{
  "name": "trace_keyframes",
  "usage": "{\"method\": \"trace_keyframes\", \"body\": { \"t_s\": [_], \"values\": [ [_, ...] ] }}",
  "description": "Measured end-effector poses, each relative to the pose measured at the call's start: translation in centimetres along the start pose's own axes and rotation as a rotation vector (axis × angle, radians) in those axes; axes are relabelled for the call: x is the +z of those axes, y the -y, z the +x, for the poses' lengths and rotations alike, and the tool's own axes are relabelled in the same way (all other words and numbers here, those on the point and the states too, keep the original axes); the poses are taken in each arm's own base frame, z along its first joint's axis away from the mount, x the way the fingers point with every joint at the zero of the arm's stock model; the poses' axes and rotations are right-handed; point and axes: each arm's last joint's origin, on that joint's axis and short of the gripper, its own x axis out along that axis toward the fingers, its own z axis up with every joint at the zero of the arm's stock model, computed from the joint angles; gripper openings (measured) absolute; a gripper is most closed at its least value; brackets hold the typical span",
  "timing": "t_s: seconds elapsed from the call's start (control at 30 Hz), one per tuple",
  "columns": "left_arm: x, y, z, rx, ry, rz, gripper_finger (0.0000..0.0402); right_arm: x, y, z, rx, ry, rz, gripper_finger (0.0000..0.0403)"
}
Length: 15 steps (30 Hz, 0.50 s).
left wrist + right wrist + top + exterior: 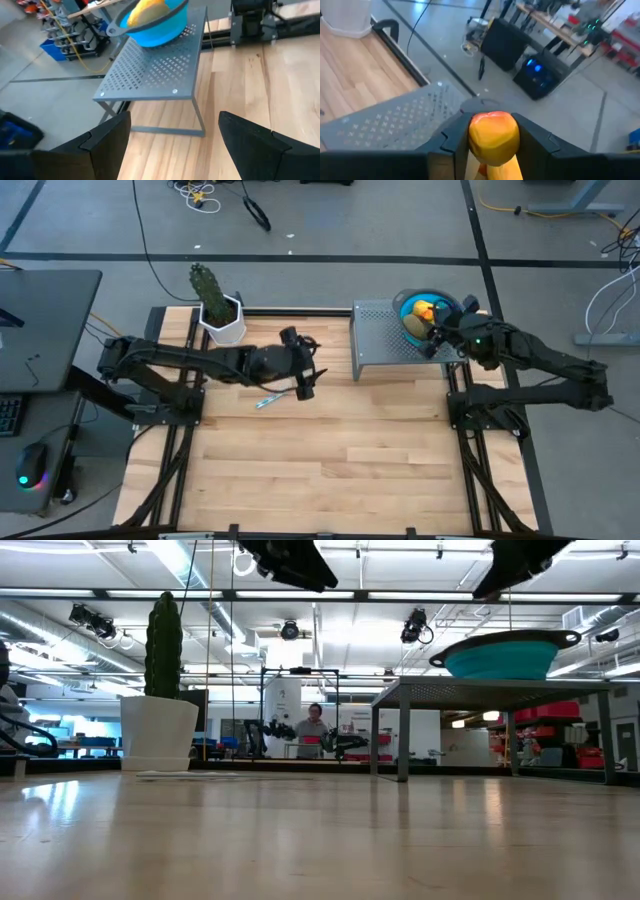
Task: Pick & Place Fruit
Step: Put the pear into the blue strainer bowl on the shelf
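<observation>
A blue bowl (402, 308) stands on a grey perforated rack (375, 338) at the table's far right, with yellow fruit (423, 310) inside it. My right gripper (437, 340) hovers at the bowl's near right rim, shut on an orange-yellow fruit (492, 136) above the rack (390, 120). My left gripper (303, 380) is over the table's far middle, left of the rack, open and with nothing between its fingers (172, 135). It faces the rack (155, 75) and the bowl (155, 30). My right gripper pinches the orange-yellow fruit by its two opposite sides (473, 136) between its two fingers (454, 137). The fruit's rounded end sticks out past the fingertips. The fingers come from the table's right, slanting a little downward. The fruit is lifted clear above the rack.
A green cactus in a white pot (218, 308) stands at the far left of the table. A small light-blue and white stick (268, 401) lies on the wood just near my left gripper. The near half of the table (330, 470) is bare wood. A person (314, 730) stands far off in the room.
</observation>
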Motion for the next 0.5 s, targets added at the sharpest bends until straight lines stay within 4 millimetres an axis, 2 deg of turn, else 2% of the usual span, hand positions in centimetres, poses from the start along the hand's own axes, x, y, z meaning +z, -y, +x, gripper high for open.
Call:
{"method": "trace_keyframes", "body": {
  "t_s": [0.27, 0.5],
  "values": [
    [-0.6, -1.7, 1.1, -0.050, -0.030, -0.065, 0.0309, -2.5, 0.6, 2.5, -0.044, -0.124, 0.026, 0.0136],
    [-0.8, -1.6, 1.1, -0.058, -0.046, -0.069, 0.0309, -2.7, 1.2, 3.1, -0.026, -0.128, 0.079, 0.0140]
  ]
}}
